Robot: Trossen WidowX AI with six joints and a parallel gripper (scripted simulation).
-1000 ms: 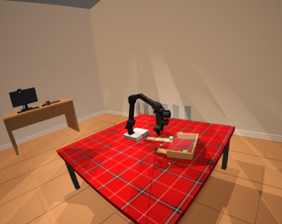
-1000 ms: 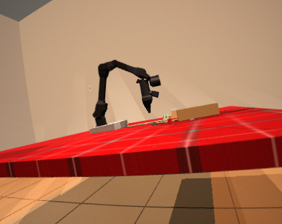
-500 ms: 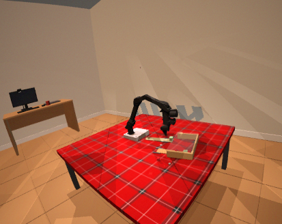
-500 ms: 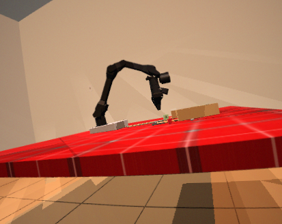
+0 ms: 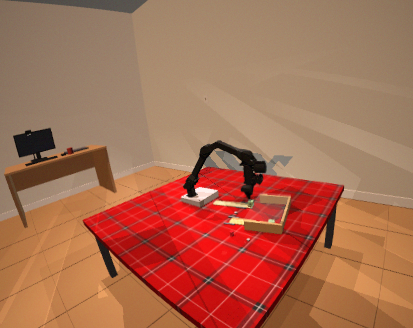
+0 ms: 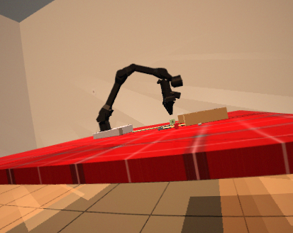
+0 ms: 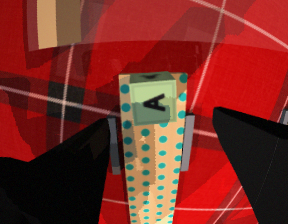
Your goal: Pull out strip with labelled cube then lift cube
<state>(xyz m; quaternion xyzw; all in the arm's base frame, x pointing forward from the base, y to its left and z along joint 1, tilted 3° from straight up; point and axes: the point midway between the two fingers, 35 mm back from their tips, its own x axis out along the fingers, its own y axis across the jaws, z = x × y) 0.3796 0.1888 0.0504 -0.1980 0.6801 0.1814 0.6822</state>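
A green cube marked "A" (image 7: 153, 102) (image 5: 250, 202) (image 6: 172, 121) sits on the end of a tan strip with teal dots (image 7: 151, 189) (image 5: 231, 203). The strip lies on the red plaid table, running from the white arm base toward the wooden frame. My gripper (image 7: 161, 120) (image 5: 247, 194) (image 6: 169, 111) is open. It hangs a little above the cube and points down, with one finger on each side of the cube, not touching it. Nothing is between the fingers.
A low wooden frame (image 5: 270, 226) (image 6: 203, 116) with a clear pane over it stands just past the cube. Another strip piece (image 5: 236, 220) and small loose cubes (image 5: 232, 233) lie near the frame's front. The white arm base (image 5: 200, 196) (image 6: 113, 131) is at the strip's other end.
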